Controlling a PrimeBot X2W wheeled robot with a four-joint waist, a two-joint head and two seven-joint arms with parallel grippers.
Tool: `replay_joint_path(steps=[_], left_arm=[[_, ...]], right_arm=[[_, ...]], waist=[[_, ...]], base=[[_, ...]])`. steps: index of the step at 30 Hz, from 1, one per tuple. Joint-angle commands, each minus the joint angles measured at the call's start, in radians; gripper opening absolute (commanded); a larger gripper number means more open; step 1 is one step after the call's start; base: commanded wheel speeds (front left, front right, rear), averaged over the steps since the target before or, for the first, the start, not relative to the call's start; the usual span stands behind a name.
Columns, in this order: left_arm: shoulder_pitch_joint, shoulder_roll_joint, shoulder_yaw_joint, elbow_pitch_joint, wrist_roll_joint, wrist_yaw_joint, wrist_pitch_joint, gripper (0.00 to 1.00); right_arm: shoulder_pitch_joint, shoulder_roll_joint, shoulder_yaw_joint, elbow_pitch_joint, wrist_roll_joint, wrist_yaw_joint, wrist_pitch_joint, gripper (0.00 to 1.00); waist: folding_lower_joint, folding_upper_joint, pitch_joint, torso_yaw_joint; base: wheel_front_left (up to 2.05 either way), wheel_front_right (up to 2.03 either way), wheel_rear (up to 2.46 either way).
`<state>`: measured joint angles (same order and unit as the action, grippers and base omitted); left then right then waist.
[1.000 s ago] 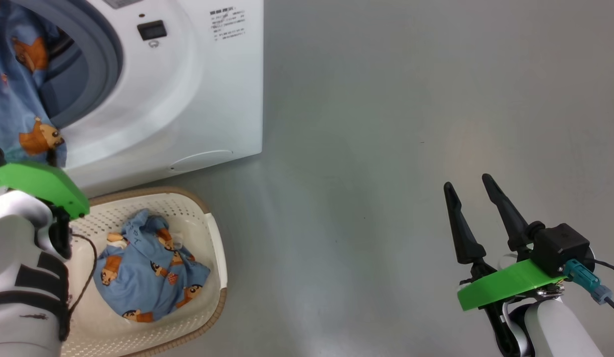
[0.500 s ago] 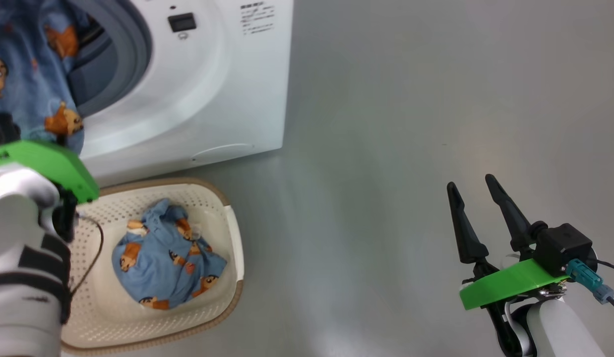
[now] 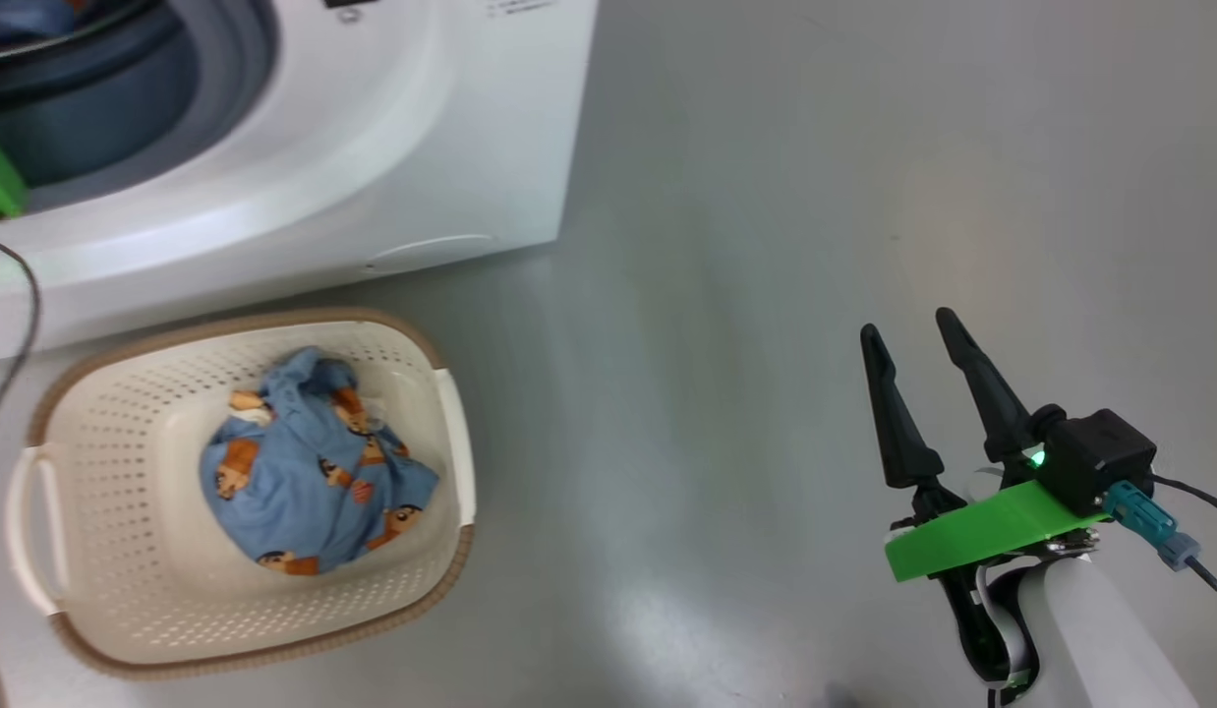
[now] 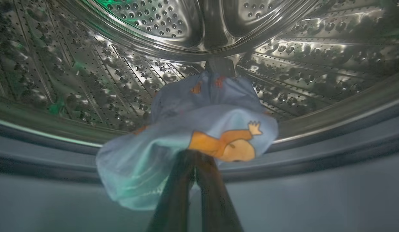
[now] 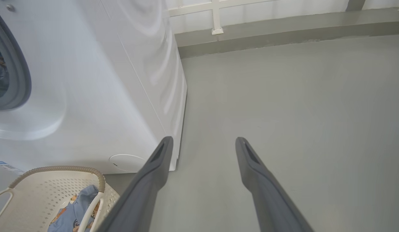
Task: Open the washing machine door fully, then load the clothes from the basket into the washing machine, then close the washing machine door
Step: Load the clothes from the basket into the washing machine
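Note:
In the left wrist view my left gripper (image 4: pixel 194 155) reaches into the washing machine's mouth with its fingers pressed together. Their tips are buried in a light blue piece of the clothes (image 4: pixel 215 109), which trails over the grey gasket (image 4: pixel 331 151) into the steel drum (image 4: pixel 122 80). More of the clothes (image 3: pixel 314 472) lie bunched in the cream basket (image 3: pixel 453 580) on the floor before the washing machine (image 3: pixel 422 147). My right gripper (image 3: pixel 908 329) hangs open and empty over bare floor to the right, its fingers (image 5: pixel 160 161) spread apart. The washing machine door is out of view.
Grey floor (image 3: pixel 766 246) stretches to the right of the machine and the basket. A low ledge and a white frame (image 5: pixel 215 19) run along the far wall. A black cable (image 3: pixel 24 324) hangs at the left edge above the basket.
The head camera has shifted, so the basket now shows whole. The blue cloth that hung before the opening now reaches into the drum, held in my left gripper, which has shut.

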<state>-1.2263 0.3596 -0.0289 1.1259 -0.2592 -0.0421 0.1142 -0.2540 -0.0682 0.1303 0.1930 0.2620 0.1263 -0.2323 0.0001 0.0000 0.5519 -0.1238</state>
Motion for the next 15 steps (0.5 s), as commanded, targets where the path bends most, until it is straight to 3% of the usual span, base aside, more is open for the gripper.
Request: replay_joint_path(steps=[1,9,15], left_arm=[[-0.01,0.057,0.007,-0.034,0.01,0.007,0.005,0.0],[-0.056,0.154,0.005,-0.136,0.025,0.042,0.057,0.0],[-0.066,0.213,0.021,-0.244,0.023,0.056,-0.003,0.0]], right_arm=[[-0.001,0.0,0.028,-0.014,0.016,0.004,-0.014,1.0],[-0.038,0.011,0.063,0.017,0.047,0.004,-0.027,1.0],[-0.059,0.015,0.078,0.022,0.071,0.004,-0.029,1.0]], waist=[[-0.0001,0.0,0.031,-0.035],[-0.0001,0.0,0.118,-0.137],[-0.0001,0.0,0.175,-0.194]], base=[[0.0,0.0,0.0],[0.0,0.0,0.0],[0.0,0.0,0.0]])
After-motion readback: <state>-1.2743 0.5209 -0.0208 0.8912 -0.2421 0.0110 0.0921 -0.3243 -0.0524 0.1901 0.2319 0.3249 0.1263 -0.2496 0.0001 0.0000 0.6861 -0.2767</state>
